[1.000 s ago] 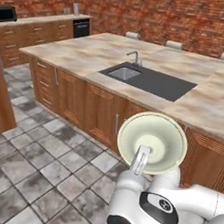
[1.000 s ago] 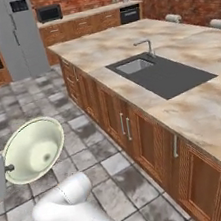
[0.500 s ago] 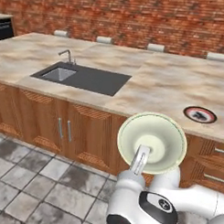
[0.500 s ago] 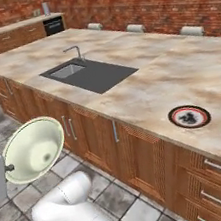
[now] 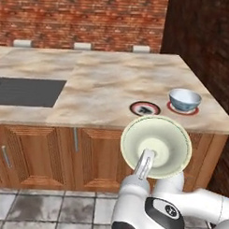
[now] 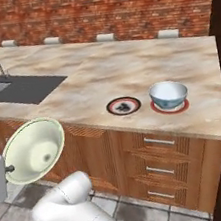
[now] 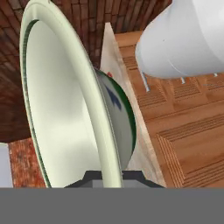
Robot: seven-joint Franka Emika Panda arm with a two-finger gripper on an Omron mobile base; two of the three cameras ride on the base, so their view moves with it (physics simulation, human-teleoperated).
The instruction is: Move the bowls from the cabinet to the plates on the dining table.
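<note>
Up front, the gripper [image 7: 111, 177] is clamped on the rim of the cream-green bowl [image 5: 155, 146], holding it on edge in the air before the dining table [image 5: 98, 83]. On that table, the blue-patterned bowl [image 5: 184, 99] sits on one plate [image 5: 172, 108], and the other plate [image 5: 145, 108] lies just beside it, bare.

Cream-green bowl [image 6: 34, 151] tilted beside dining table [image 6: 126, 69], 1 bare plate [image 6: 123, 105].
</note>
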